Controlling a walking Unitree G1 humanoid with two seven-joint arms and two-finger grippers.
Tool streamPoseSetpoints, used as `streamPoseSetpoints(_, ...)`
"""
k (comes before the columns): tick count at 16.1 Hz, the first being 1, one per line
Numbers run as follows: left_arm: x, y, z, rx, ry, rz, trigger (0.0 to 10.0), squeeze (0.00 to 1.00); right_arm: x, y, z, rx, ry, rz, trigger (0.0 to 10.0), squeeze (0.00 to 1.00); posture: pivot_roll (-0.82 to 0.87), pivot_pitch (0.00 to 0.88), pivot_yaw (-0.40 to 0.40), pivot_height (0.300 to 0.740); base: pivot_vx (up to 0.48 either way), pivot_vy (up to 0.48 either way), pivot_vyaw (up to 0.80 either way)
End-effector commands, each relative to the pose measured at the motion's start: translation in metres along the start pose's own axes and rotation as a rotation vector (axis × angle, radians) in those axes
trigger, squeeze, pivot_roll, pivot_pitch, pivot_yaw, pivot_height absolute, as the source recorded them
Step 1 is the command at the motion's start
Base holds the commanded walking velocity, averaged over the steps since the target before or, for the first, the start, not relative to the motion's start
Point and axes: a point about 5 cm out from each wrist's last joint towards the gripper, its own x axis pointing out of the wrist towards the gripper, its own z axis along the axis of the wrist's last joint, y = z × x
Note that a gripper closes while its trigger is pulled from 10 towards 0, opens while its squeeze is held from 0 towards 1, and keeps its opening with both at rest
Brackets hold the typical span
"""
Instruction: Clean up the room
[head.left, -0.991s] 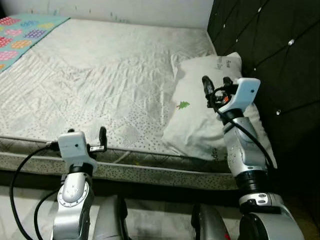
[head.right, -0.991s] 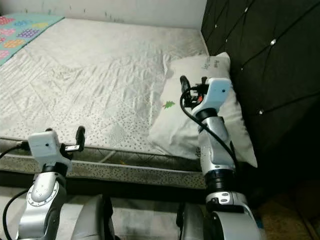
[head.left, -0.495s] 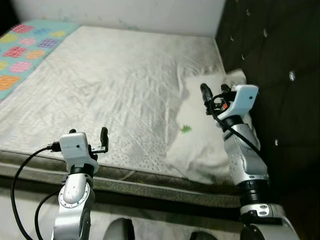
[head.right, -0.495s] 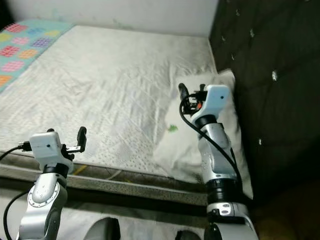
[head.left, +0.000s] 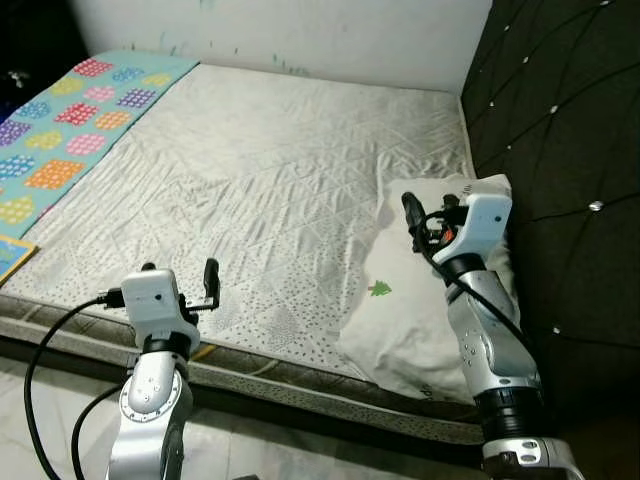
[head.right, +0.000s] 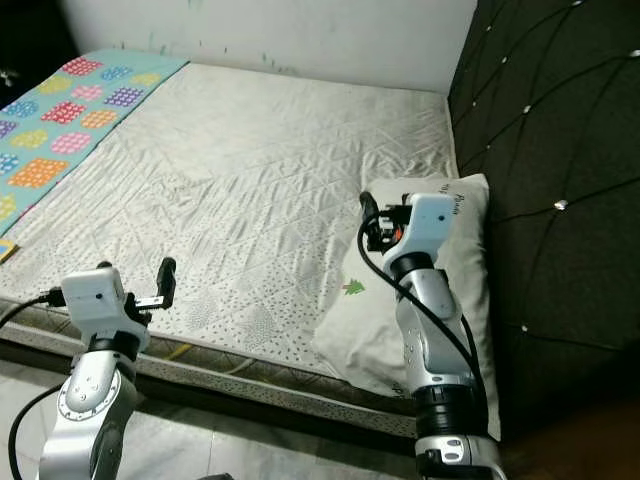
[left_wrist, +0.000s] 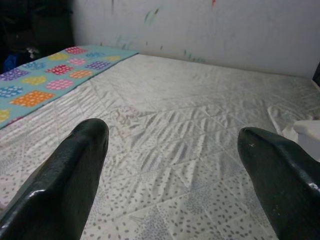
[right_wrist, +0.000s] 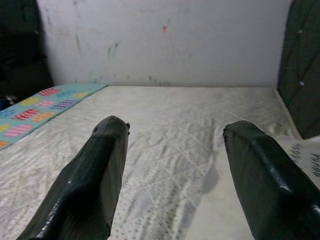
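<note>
- While we stand at the long side of the bed, our head camera looks down on a wide mattress (head.left: 270, 170) covered in pale quilted fabric, stitched in a diamond pattern and speckled with small grey dots toward the near edge.
- We see a white pillow (head.left: 420, 300) lying on the mattress at our right, soft and rumpled, pressed against the dark tufted headboard (head.left: 560, 130); it carries a small green tree print (head.left: 380, 289) and some grey lettering near its corners.
- We see a teal blanket (head.left: 70, 120) with bright patchwork squares (pink, orange, yellow, purple) spread along the far left side of the mattress.
- Our left gripper (head.left: 208, 285) is raised over the near edge of the mattress, touching nothing; in its wrist view the two rounded, glossy black fingers (left_wrist: 65, 180) stand wide apart with only quilted fabric between them.
- Our right gripper (head.left: 420, 215) hangs above the pillow, near its upper end; its wrist view shows both blunt black fingers (right_wrist: 95, 180) spread wide and empty, and whether they touch the pillow we cannot tell.
- We note a black cable (head.left: 40, 350) looping from the left wrist down beside the silver arm.
- Behind the bed rises a white wall (head.left: 300, 40), scuffed with faint coloured marks.
</note>
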Motion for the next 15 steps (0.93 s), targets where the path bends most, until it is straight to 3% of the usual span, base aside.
streamPoseSetpoints(1,-0.001,0.000,0.000,0.003,0.007,-0.009,10.0,0.00,-0.002,-0.001,0.005,-0.014,-0.017,-0.010,10.0,0.00,0.01,0.038,-0.018,0.740,0.000,0.000,0.00)
streamPoseSetpoints(3,-0.002,-0.001,-0.001,0.005,0.016,-0.014,10.0,0.00,-0.006,-0.005,0.004,-0.015,-0.011,-0.031,10.0,0.00,0.01,0.041,-0.019,0.740,0.000,0.000,0.00)
streamPoseSetpoints(4,-0.002,-0.001,-0.003,0.001,0.030,-0.009,10.0,0.00,-0.009,-0.005,0.003,-0.003,-0.024,-0.020,10.0,1.00,0.01,0.043,-0.019,0.740,0.000,0.000,0.00)
streamPoseSetpoints(7,-0.001,-0.001,-0.003,-0.004,0.037,-0.008,10.0,0.00,-0.016,-0.004,-0.006,-0.020,0.012,-0.028,10.0,1.00,0.01,0.043,-0.020,0.740,0.000,0.000,0.00)
streamPoseSetpoints(8,0.000,-0.001,-0.003,-0.005,0.039,-0.008,10.0,0.00,-0.017,-0.004,-0.008,-0.027,0.022,-0.033,8.9,1.00,0.01,0.043,-0.020,0.740,0.000,0.000,0.00)
streamPoseSetpoints(9,0.001,-0.002,-0.003,-0.006,0.039,-0.010,10.0,0.00,-0.020,-0.005,-0.013,-0.013,0.037,-0.048,0.0,0.00,0.01,0.042,-0.021,0.740,0.000,0.000,0.00)
streamPoseSetpoints(15,0.002,-0.002,-0.003,-0.002,0.038,-0.012,10.0,0.00,-0.022,-0.005,-0.015,-0.016,0.039,-0.042,0.0,0.00,0.00,0.039,-0.023,0.740,0.000,0.000,0.00)
